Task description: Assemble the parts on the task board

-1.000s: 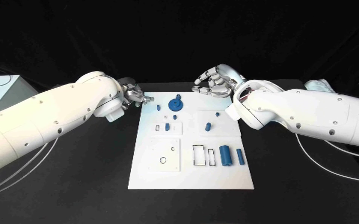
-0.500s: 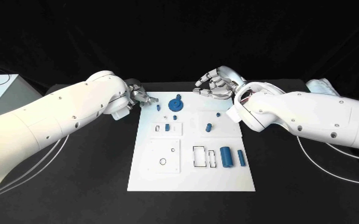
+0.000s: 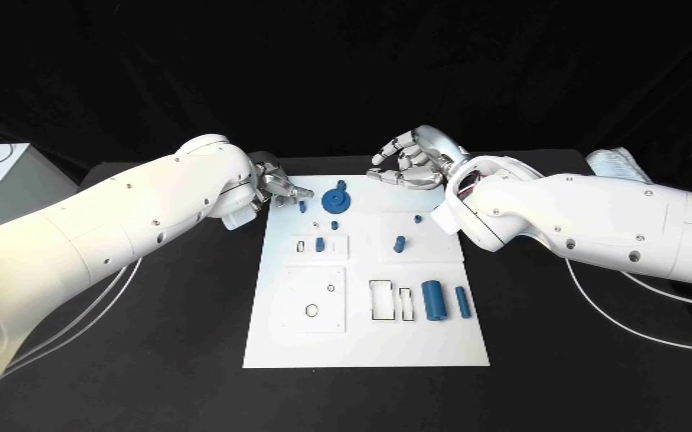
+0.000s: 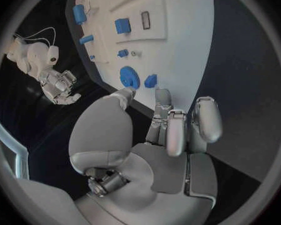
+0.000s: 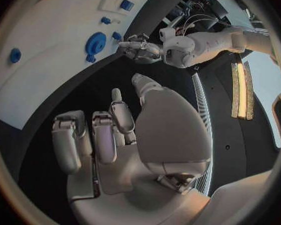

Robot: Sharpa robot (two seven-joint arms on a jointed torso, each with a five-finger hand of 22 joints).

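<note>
I see the task board [image 3: 368,342] lying mid-frame on the black surface [image 3: 130,372], blue parts [image 3: 433,301] set out on it; left hand [image 3: 277,188] and right hand [image 3: 411,162], fingers loosely curled and holding nothing, hover at its upper corners

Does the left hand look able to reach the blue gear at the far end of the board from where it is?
Probably yes. The left hand hovers at the task board's far left corner with its fingers apart, holding nothing, and only a few small parts lie near the blue gear.
</note>
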